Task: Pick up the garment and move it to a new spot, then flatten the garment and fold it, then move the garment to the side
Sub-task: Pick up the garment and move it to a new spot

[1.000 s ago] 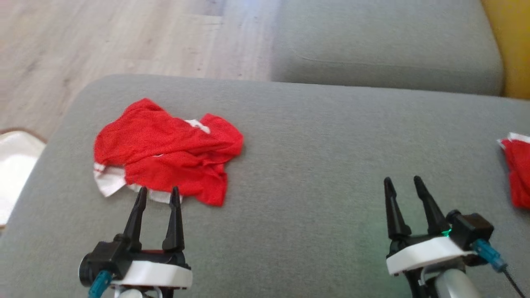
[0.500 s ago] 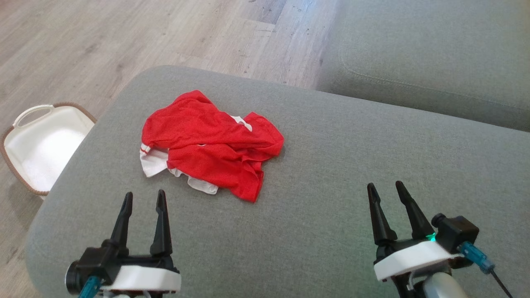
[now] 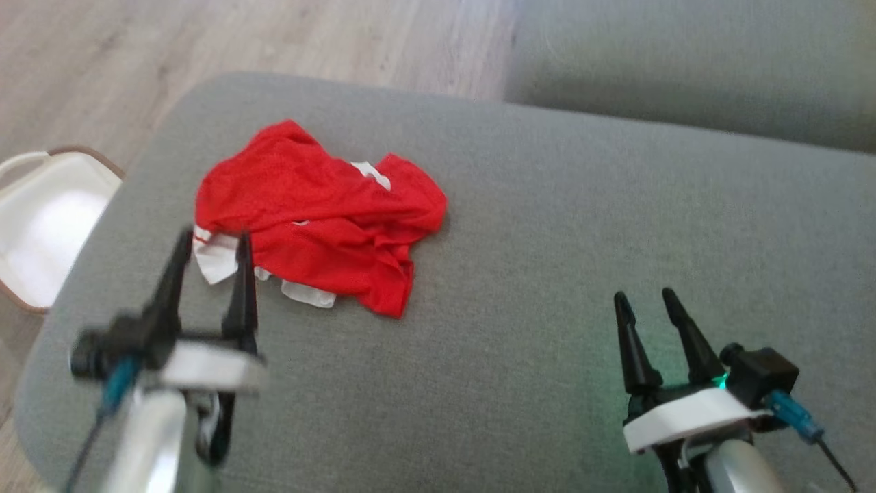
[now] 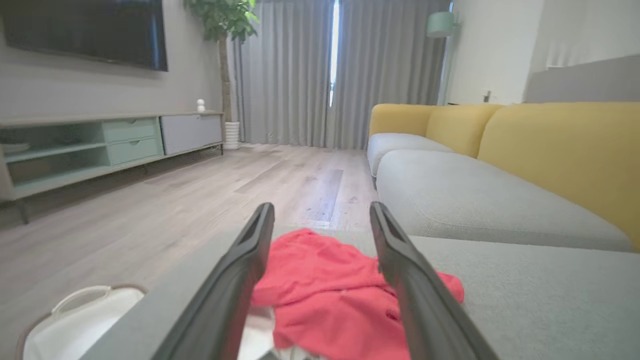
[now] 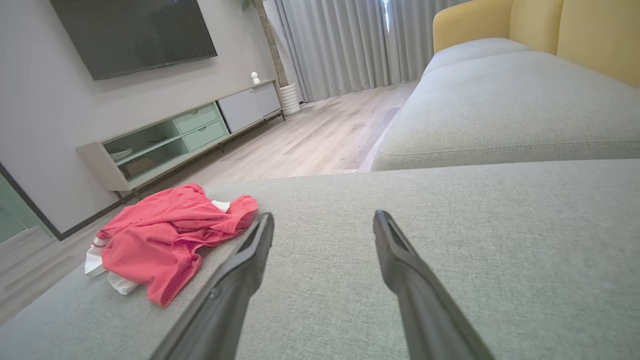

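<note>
Finds the red garment bunched up on the grey sofa cushion, near its left end. Holds the left pincer wide apart, right at the white hem, with nothing in it. Holds the right pincer apart too, empty and well off to the side.

Could pinch just one thin layer of the bunch and let it slip. Could push it off the edge toward the white basket.

Since a moment ago, has brought the left pincer up to the garment and left the right one much as it was.
</note>
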Controlling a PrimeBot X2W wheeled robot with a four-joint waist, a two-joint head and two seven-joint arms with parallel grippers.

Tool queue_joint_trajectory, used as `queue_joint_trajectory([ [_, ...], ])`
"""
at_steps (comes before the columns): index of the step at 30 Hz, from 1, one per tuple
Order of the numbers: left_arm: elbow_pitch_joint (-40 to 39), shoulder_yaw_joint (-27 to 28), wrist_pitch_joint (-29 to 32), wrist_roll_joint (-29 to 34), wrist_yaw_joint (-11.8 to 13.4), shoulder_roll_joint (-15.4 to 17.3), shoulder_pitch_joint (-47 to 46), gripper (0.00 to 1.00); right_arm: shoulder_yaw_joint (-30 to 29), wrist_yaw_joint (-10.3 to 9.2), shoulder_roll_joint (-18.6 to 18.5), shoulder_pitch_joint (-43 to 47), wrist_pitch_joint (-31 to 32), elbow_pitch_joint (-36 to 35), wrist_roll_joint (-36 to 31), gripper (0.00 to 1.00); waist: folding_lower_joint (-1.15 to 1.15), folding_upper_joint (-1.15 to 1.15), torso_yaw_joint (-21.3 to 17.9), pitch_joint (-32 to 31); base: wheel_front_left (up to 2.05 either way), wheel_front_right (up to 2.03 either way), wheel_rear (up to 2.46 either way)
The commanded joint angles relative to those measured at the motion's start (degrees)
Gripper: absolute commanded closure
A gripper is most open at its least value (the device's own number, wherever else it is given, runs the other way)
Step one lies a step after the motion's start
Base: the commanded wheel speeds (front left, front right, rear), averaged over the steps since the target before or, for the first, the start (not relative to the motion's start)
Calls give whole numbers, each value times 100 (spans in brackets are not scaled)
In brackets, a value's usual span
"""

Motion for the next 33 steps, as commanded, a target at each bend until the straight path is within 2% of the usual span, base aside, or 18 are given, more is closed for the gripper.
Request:
queue_joint_trajectory([
  [1,-9,5,167,60,-41,245,-732,0,66,-5,-20,-396,-63,-213,-83,0,0,0,-209,318,0,0,0],
  [3,275,-314,527,81,-70,474,-1240,0,17,-5,-20,-483,-63,-239,-140,0,0,0,-320,497,0,0,0],
  [4,275,-314,527,81,-70,474,-1240,0,17,-5,-20,-483,-63,-239,-140,0,0,0,-320,497,0,0,0],
  [5,405,-575,712,28,-77,583,-1489,0,-13,-5,-20,-527,-63,-251,-162,0,0,0,-373,577,0,0,0],
  [13,1117,-3139,2233,-1511,-84,1799,-3050,0,-51,-5,-20,-815,-63,-355,-240,0,0,0,-901,1180,0,0,0],
  [17,1459,-3864,2461,-1991,-85,2277,-3591,0,-77,-5,-20,-901,-63,-406,-240,0,0,0,-1120,1381,0,0,0],
  [23,2175,-4346,2437,-2179,-85,2451,-4081,0,-87,-5,-20,-977,-63,-464,-219,0,0,0,-1334,1549,0,0,0],
  [29,2219,-5017,2591,-2887,-85,2548,-4245,0,-117,-5,-20,-1035,-63,-481,-199,0,0,0,-1424,1642,0,0,0],
  [30,2223,-5106,2597,-2977,-85,2584,-4288,5,-126,-5,-20,-1043,-63,-480,-199,0,0,0,-1427,1653,0,0,0],
  [31,2267,-5146,2553,-3037,-85,2620,-4349,58,-134,-5,-20,-1050,-63,-479,-201,0,0,0,-1427,1664,0,0,0],
  [32,2328,-5162,2465,-3060,-85,2637,-4419,100,-140,-5,-20,-1057,-63,-478,-204,0,0,0,-1425,1673,0,0,0],
  [33,2403,-5162,2356,-3066,-85,2637,-4487,100,-146,-5,-20,-1065,-63,-477,-207,0,0,0,-1422,1680,0,0,0],
])
